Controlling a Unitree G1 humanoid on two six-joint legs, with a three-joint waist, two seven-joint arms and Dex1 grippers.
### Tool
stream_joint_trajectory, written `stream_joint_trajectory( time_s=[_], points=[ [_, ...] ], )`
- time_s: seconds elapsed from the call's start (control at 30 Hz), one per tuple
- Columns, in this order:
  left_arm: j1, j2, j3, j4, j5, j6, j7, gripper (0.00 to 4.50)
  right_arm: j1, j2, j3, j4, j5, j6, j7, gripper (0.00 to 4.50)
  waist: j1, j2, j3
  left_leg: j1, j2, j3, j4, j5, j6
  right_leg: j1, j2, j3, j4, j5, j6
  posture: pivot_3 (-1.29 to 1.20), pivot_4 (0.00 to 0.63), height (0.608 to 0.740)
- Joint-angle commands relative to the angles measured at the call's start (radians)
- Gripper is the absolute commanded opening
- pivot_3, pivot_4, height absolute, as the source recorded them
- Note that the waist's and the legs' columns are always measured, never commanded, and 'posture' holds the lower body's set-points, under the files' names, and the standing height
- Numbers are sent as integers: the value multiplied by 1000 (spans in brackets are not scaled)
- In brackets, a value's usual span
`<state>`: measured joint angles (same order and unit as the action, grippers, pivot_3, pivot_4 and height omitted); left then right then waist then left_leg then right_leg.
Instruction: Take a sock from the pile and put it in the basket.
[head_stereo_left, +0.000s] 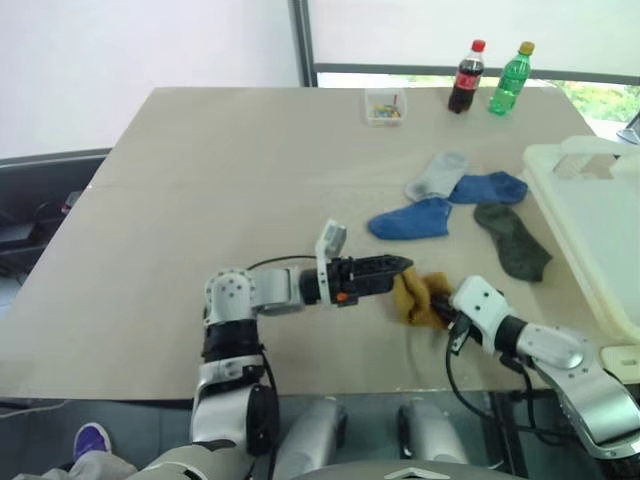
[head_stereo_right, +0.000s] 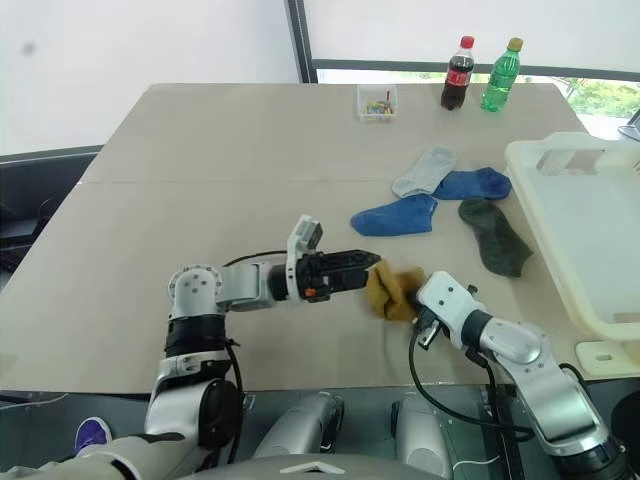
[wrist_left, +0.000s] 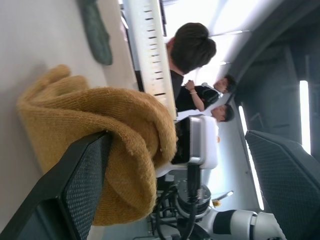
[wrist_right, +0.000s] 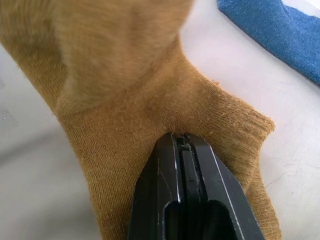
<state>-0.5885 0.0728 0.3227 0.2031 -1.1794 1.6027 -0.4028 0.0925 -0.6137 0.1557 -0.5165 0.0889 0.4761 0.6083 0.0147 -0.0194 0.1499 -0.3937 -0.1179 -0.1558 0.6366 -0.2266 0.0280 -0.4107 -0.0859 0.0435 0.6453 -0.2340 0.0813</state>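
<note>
A beige table (head_stereo_left: 200, 200) fills most of the frame. At lower centre, the mustard-yellow sock (head_stereo_left: 420, 297) lies bunched between two robot arms. The right end effector (wrist_right: 181, 145) has its two black fingers shut tight on the sock's fabric near the cuff. The left end effector (head_stereo_left: 398, 268) reaches in level from the left with its fingers spread wide; in the left wrist view the sock lies behind one finger (wrist_left: 82, 180), so it looks like a hand-over or a shared grip in progress, though the left is not yet pinching anything.

The rest of the pile (head_stereo_left: 462, 205), grey, blue and dark grey-green socks, lies at right of centre. The basket (head_stereo_left: 590, 230), a cream plastic tub, sits at the right edge, cut off by the frame.

To do this step well, the right arm should probably keep its pinch firm, lift the sock free of the table, and carry it right over the basket's rim before letting go; the left fingers should stay out of the folds so the floppy fabric does not snag.

Whether the sock's lower end touches the table is hard to tell. The basket's inside is mostly in view.
</note>
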Motion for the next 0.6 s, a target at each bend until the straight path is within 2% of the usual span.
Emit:
stream_joint_trajectory(
  time_s=[0.03, 0.33, 0.6],
  points=[
    [-33, -11, -15, 16, -9, -19, -49, 4500, 18, -10, 4, -22, -1, 21, 7, 123, 0, 0, 0, 0, 0, 0, 0, 0, 0, 0, 0, 0, 0, 0, 0, 0, 150, 740],
    [-65, -68, -125, 69, 60, -79, -124, 4500, 18, -17, -9, -45, -2, 35, 4, 123, 0, 0, 0, 0, 0, 0, 0, 0, 1, 0, 0, 0, 0, 0, 0, 0, 150, 740],
    [-80, -90, -261, 143, 203, -183, -192, 4500, 28, -41, -22, -96, -15, 60, -2, 123, 0, 0, 0, -1, 0, 0, 0, 1, 2, 0, 0, 0, 0, 0, 0, 0, 150, 740]
  ],
)
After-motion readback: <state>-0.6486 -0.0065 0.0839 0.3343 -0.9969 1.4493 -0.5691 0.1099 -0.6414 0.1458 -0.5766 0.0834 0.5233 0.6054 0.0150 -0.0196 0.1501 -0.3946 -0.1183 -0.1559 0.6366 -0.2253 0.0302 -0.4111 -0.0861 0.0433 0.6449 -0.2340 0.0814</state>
